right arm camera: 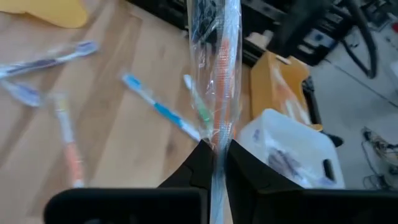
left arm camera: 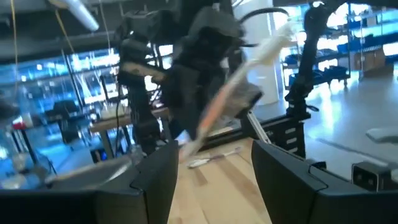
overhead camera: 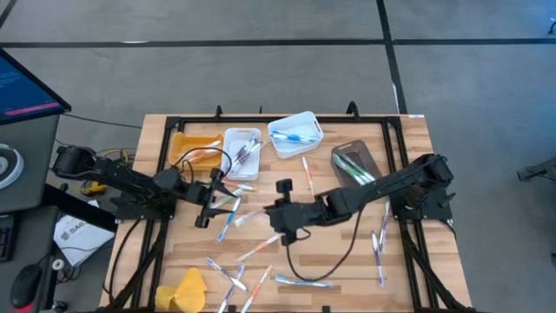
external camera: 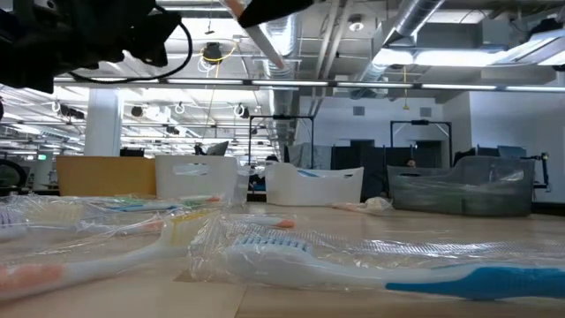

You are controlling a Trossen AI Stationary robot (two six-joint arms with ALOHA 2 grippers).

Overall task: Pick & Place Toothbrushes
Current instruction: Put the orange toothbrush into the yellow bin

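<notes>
**Gripping a wrapped toothbrush above the table**

High view: right gripper at table centre; left gripper just beside it, over scattered toothbrushes. Bins line the far edge: orange bin, white bin.

Low view: wrapped toothbrushes lie flat on the table.

Left wrist view: the left fingers stand spread, empty.

Right wrist view: right fingers pinch the orange-handled toothbrush by its crinkled clear wrapper. Judged light, stiff, slippery; mid-handle grip suits best.
</notes>
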